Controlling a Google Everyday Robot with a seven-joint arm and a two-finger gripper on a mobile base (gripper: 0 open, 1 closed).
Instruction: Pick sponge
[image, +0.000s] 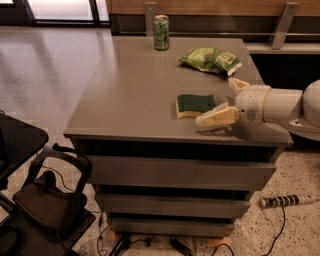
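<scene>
The sponge, dark green on top with a pale yellow base, lies flat on the grey table near its front right. My gripper comes in from the right, low over the table, just right of the sponge. Its jaws are open, with one cream finger at the sponge's near right corner and the other finger farther back. The sponge lies outside the jaws, to their left.
A light green snack bag lies behind the sponge. A green can stands at the table's far edge. A black chair is at the lower left. A power strip lies on the floor at right.
</scene>
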